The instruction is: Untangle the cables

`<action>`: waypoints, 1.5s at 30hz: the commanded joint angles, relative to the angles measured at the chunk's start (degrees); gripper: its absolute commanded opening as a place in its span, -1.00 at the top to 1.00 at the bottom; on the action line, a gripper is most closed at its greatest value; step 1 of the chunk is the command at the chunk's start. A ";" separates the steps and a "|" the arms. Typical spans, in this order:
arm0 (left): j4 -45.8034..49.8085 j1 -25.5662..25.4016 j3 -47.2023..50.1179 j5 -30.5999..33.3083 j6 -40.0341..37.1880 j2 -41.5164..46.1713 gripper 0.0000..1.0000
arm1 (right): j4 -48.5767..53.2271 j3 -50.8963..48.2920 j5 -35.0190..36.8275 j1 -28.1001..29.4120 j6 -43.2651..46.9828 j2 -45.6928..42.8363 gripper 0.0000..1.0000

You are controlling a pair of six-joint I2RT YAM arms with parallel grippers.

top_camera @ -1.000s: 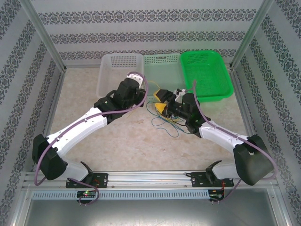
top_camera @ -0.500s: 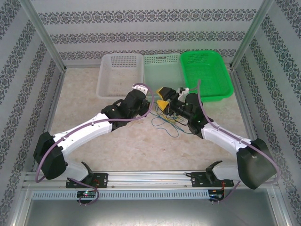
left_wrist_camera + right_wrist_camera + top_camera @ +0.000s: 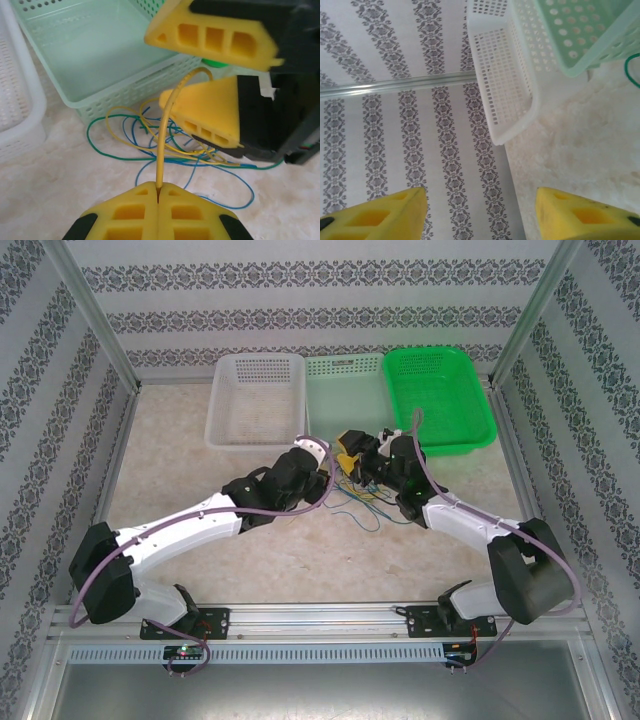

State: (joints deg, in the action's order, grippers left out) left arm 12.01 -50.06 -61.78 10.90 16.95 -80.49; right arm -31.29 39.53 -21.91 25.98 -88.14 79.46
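Top external view sets the whole scene: both arms reach in to meet at mid-table (image 3: 190, 490), just in front of three baskets along the far edge, a white basket (image 3: 255, 400), a pale basket (image 3: 345, 380) and a green basket (image 3: 440, 395). The left gripper (image 3: 338, 468) and right gripper (image 3: 352, 443) sit almost against each other there. The cables (image 3: 362, 502) lie in a loose tangle on the table right beside and under them, but from this height the thin strands blur and the jaws cannot be read.

Left wrist view supplies that detail. The left gripper (image 3: 158, 189) has its yellow fingers pressed together on the yellow cable (image 3: 164, 135), which rises from the pinch and arcs over into the gap of the right gripper (image 3: 210, 75). That gripper's two fingers stand well apart, one above and one below the cable's bend. Whether the lower finger touches the cable I cannot tell. Behind them more yellow loops mix with a blue cable (image 3: 220, 175) and a green cable (image 3: 100, 145) on the table, just in front of the pale basket (image 3: 100, 55), with the white basket (image 3: 15, 100) at the left edge.

Right wrist view is tilted and looks past the tangle. The right gripper (image 3: 480, 215) shows its fingertips (image 3: 375, 212) wide apart with nothing between them here, beyond them the patterned wall (image 3: 395, 125), the white basket (image 3: 510, 85), the pale basket (image 3: 580, 35) and a short curve of green cable (image 3: 630, 70) at the right edge.
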 commanded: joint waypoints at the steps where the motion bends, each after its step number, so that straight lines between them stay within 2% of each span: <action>1: -1.05 -1.18 0.88 -2.85 -2.29 2.69 1.00 | 6.17 3.83 1.43 -1.06 8.69 -1.92 0.07; 3: 0.90 -1.26 1.54 -4.94 -4.48 3.04 1.00 | 15.88 7.07 3.19 -1.02 16.42 -4.33 0.29; 9: 7.98 -1.59 -1.11 -12.50 -9.11 -0.39 1.00 | 40.58 18.75 3.94 0.31 36.31 -6.01 0.69; 13: 10.41 -2.39 -4.62 -17.37 -11.30 -4.01 1.00 | 54.75 25.95 7.84 3.10 47.42 -4.53 0.82; 17: 9.52 -2.67 -6.03 -17.66 -11.33 -5.14 1.00 | 62.53 29.73 13.33 5.42 54.35 -3.92 0.96; 18: 8.98 -2.67 -6.10 -16.83 -11.09 -4.96 0.92 | 64.39 30.51 14.95 5.65 56.10 -4.08 1.00; 19: 8.38 -2.67 -6.07 -15.29 -10.63 -4.50 0.68 | 65.83 31.22 16.36 5.53 57.84 -4.20 1.00; 21: 7.03 -2.67 -6.08 -12.38 -9.94 -3.55 0.06 | 66.79 31.92 18.34 4.48 60.72 -4.89 1.00; 23: 5.67 -2.72 -5.83 -9.38 -9.16 -2.35 -0.17 | 66.69 32.47 18.76 1.73 63.03 -5.62 1.00; 25: 4.52 -2.67 -5.47 -5.31 -8.25 -1.03 -0.78 | 66.93 33.98 18.26 -2.18 65.61 -5.62 1.00; 27: 3.46 -2.68 -4.69 -2.18 -7.98 0.65 -0.97 | 67.79 36.41 17.08 -6.31 67.75 -4.35 1.00; 30: 1.24 -2.61 -2.40 -0.14 -8.07 3.20 -0.99 | 67.35 40.16 11.94 -13.89 67.32 -1.20 1.00; 33: 1.20 -2.58 -0.94 1.54 -7.90 4.43 -0.99 | 65.22 44.11 11.52 -18.03 67.98 2.09 1.00; 38: 2.32 -2.52 0.59 4.24 -7.30 4.90 -0.99 | 62.34 52.94 11.85 -20.64 71.61 7.19 1.00; 42: 1.58 -2.40 1.93 4.99 -7.28 5.21 -0.99 | 53.27 54.38 12.89 -22.29 74.75 9.27 1.00; 45: 1.45 -2.15 2.52 5.79 -7.37 5.30 -0.99 | 51.05 57.45 14.04 -24.03 76.00 12.20 1.00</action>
State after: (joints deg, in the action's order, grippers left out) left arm 14.59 -52.12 -59.83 14.41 9.04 -76.14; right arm 25.71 93.86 -8.82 3.46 -15.38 89.49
